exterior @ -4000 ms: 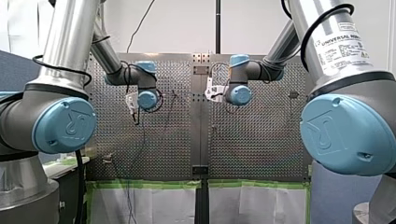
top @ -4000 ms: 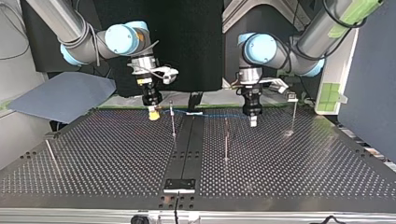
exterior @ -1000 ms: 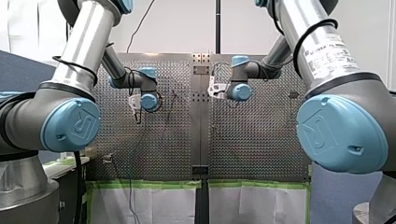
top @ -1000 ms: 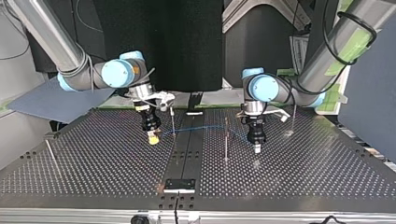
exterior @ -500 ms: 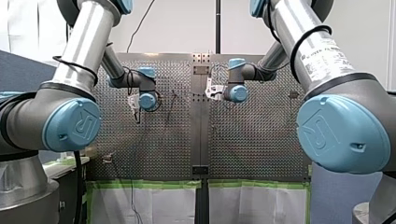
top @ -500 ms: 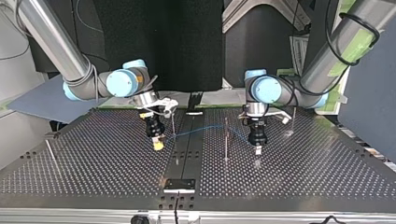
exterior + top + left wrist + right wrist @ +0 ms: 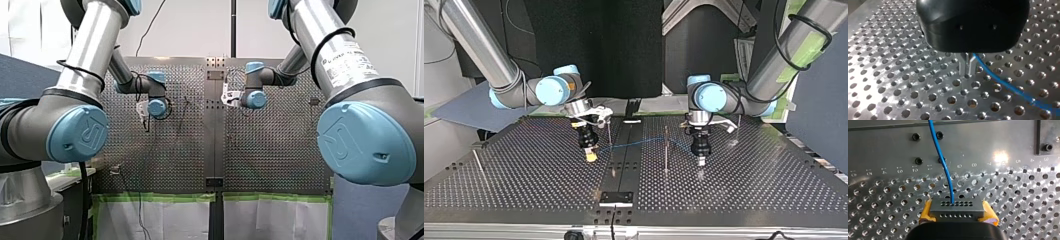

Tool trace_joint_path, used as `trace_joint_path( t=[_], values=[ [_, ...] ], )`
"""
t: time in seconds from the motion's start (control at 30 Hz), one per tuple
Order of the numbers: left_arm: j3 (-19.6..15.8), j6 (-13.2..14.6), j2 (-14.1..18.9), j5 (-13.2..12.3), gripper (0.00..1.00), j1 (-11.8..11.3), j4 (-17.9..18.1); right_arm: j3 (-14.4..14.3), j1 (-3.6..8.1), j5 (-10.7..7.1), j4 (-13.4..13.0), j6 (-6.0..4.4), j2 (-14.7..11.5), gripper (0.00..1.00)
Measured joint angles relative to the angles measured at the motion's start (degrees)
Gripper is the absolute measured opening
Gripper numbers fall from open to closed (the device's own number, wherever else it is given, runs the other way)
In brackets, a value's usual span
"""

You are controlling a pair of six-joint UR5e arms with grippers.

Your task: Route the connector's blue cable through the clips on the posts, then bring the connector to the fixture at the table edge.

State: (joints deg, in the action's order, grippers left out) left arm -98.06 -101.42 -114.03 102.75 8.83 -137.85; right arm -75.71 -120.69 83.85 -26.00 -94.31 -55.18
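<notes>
In the top view my right gripper [image 7: 591,156], with yellow pads, hangs low over the plate left of the centre rail. It is shut on the grey connector [image 7: 956,208], seen end-on in the right wrist view. The blue cable [image 7: 639,143] leaves the connector and rises to the top of a thin post [image 7: 666,152]. From there it drops to my left gripper [image 7: 700,161]. In the left wrist view my left gripper [image 7: 967,71] has its metal fingers [image 7: 963,65] pressed almost together just above the plate. The blue cable [image 7: 1003,83] comes out beside them.
Another thin post [image 7: 609,131] stands just beside the right gripper. Further posts stand at the top view's right [image 7: 739,127] and far left [image 7: 477,162]. A small fixture [image 7: 616,197] sits on the centre rail at the near edge. The perforated table [image 7: 534,185] spreads around them.
My right gripper has carried the connector a little toward the top view's near edge and tilted. The cable now peaks at the middle post. My left gripper has moved the same way.
</notes>
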Motion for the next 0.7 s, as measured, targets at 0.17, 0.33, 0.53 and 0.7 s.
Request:
trace_joint_path(
  t=[0.17,0.33,0.53,0.7],
  values=[
    [0.0,0.0,0.0,-0.8,0.30,0.0,-0.6,0.0,-0.02,0.07,0.4,0.12,0.0,0.00],
    [0.0,0.0,0.0,-0.7,0.30,0.0,-1.9,0.0,-0.08,0.30,0.7,0.20,0.0,0.00],
    [0.0,0.7,0.0,0.1,0.30,0.1,-2.4,0.0,-0.11,0.35,1.0,0.24,0.0,0.00],
    [0.0,1.8,0.0,-1.5,0.47,0.0,-2.7,0.0,-0.09,0.35,1.2,0.31,0.0,0.00]
  ],
)
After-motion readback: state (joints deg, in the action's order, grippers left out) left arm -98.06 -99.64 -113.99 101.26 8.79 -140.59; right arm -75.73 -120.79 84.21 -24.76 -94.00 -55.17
